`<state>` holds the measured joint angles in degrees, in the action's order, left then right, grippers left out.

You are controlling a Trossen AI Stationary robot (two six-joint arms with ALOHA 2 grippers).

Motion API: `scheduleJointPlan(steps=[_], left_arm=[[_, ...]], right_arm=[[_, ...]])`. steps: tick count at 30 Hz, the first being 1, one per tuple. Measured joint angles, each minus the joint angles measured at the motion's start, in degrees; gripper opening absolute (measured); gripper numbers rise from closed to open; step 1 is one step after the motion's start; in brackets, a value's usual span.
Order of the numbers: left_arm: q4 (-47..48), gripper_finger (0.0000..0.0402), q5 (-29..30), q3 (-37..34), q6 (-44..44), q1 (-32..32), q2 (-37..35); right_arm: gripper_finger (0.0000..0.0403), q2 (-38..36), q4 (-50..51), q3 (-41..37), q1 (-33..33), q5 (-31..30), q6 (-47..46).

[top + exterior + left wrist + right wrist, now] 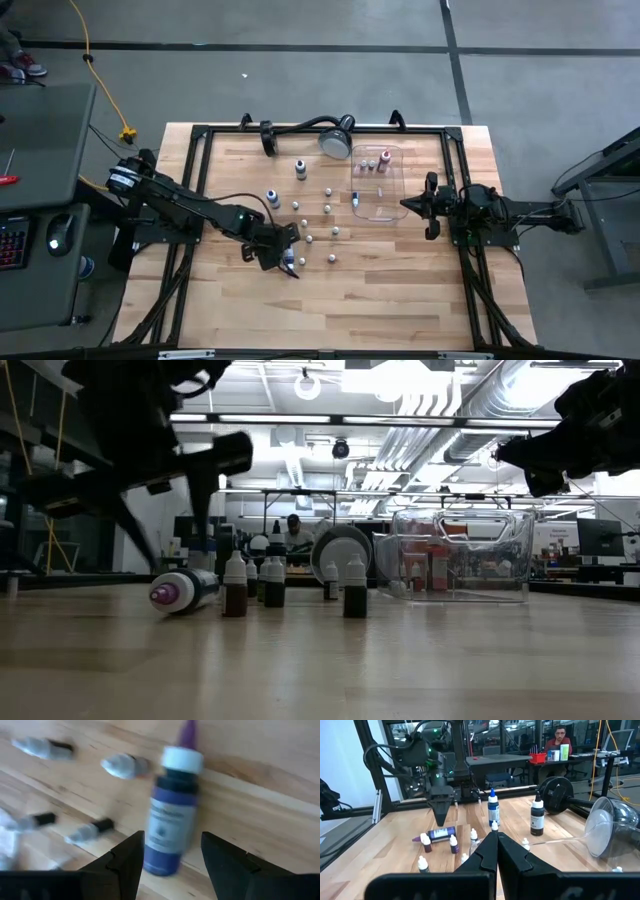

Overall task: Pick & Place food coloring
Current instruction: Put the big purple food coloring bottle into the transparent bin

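— Wooden planks take up the middle of the high view. What sits where?

— The table [400, 300] has a black frame along its edges. The left gripper [283, 257] hangs over the front-centre boards, right above a purple bottle [290, 260] lying on its side. Small food coloring bottles [328, 209] stand scattered in the middle, with two taller ones behind them. The clear tray [378, 184] lies toward the back right, a few bottles inside, and the silver lamp head [336, 141] is just beside its back corner. The right gripper [407, 205] waits at the tray's right edge. The front strip of boards lies bare, as do the far left and right sides.

— And from table height?

— The purple bottle [183, 590] lies on the wood, cap end toward the camera, touching nothing. Just beside it, upright dropper bottles [235, 588] stand in a loose row. The tray [460, 555] is well apart on the right. Bare wood runs from the bottles to the near edge.

— Left wrist?

— Its fingers [127, 865] are apart, one on each side of the purple bottle [172, 820], not touching it. Small bottles [122, 766] lie beyond.

— Right wrist?

— Its fingers [512, 852] are pressed together on nothing. Past them stand small bottles [453, 843], the two taller ones, and the left gripper [441, 812] pointing down above the lying purple bottle [440, 833]. A person sits in the room behind.
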<state>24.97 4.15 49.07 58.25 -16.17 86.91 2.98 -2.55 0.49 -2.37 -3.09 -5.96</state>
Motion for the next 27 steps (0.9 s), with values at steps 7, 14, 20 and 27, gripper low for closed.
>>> scheduleJointPlan(steps=[7,14,20,27], left_arm=[[-2.2,0.0191,-2.3,0.1,0.7,0.0,2.1],[-2.3,0.0191,0.0,0.0,1.4,0.0,4.5],[-5.8,0.0237,2.9,0.0,-2.7,0.0,5.0],[-4.5,0.0319,0.6,0.0,-1.9,0.1,5.1]], right_arm=[[0.0000,0.0,-0.2,0.0,0.0,0.0,0.0],[0.0000,0.3,0.1,0.0,0.0,0.1,0.0],[0.0000,0.4,0.1,0.0,0.0,0.1,0.0],[0.0000,0.4,0.1,0.0,0.0,0.1,0.0]])
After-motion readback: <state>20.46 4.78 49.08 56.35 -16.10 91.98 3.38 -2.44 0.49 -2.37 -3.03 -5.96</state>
